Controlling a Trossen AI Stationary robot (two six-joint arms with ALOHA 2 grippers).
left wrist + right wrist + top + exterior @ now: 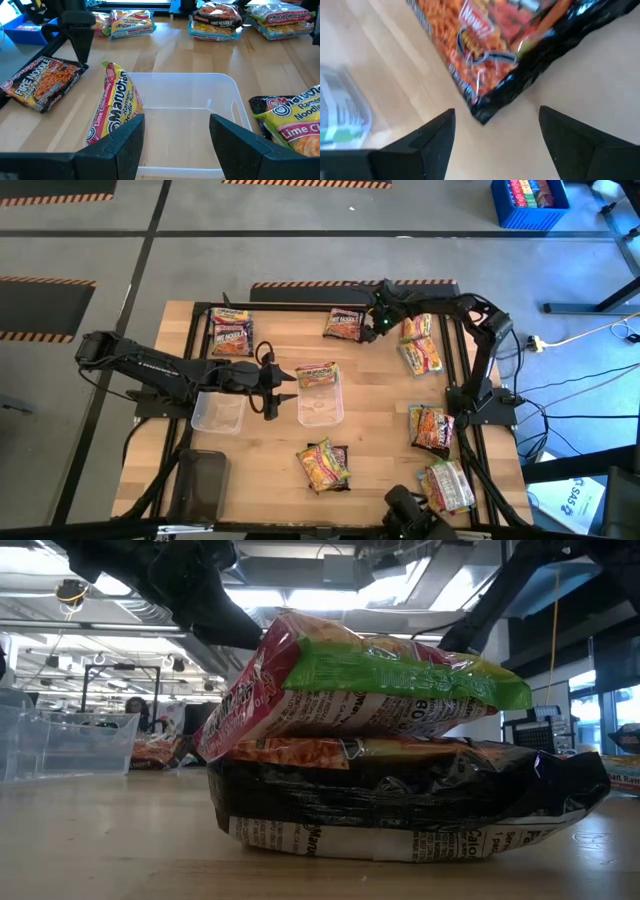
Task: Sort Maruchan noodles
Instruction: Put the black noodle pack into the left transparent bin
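Observation:
A clear tray [322, 412] [200, 76] lies mid-table. One yellow lime Maruchan packet [317, 375] [116, 106] stands on its long edge inside it, leaning against the tray's far wall. My left gripper [272, 380] [175, 125] hovers open at the tray's left end, holding nothing. My right gripper [372, 322] [496, 112] is open at the far edge, tipped down over a black-edged orange fire-noodle packet [345, 325] [510, 45] that lies flat. A corner of that packet [481, 114] shows between the fingers, apart from both.
A second clear tray [218, 412] lies left of the first. Packets lie scattered: a stack at the far left [232, 332], several along the right side [422, 357] [430, 428] [447, 485], and two stacked at the near middle [323, 463] [380, 730]. Bare wood shows between them.

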